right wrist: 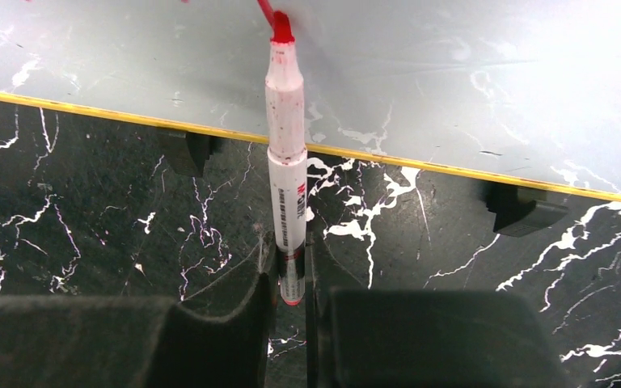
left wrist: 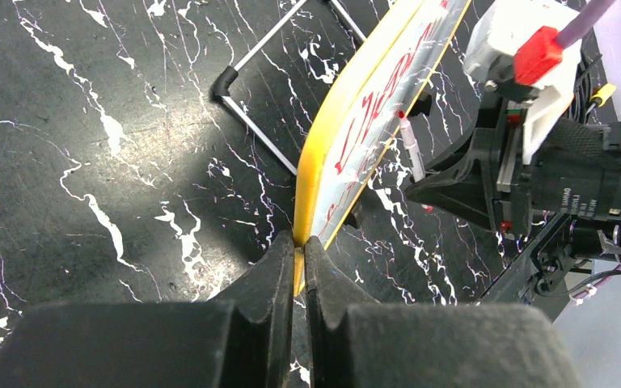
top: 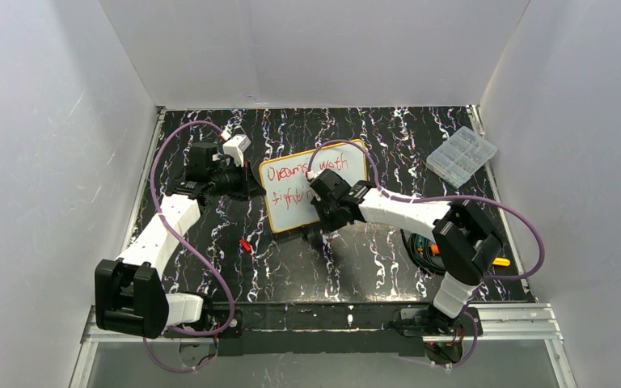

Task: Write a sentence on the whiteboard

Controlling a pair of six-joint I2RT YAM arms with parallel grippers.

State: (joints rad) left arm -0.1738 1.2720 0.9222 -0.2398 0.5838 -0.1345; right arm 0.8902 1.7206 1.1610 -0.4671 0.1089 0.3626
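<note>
Whiteboard (top: 291,212) stands propped at mid-table (top: 372,267). Left fingers (left wrist: 268,279) are almost closed, pinching its yellow edge. Sentence (top: 303,172) is part-written, with the second line in hand. Right fingers (right wrist: 210,339) clamp marker (right wrist: 287,162), tip touching the writing face. Next move, as judged: carry the tip rightward under light, even pressure.
</note>
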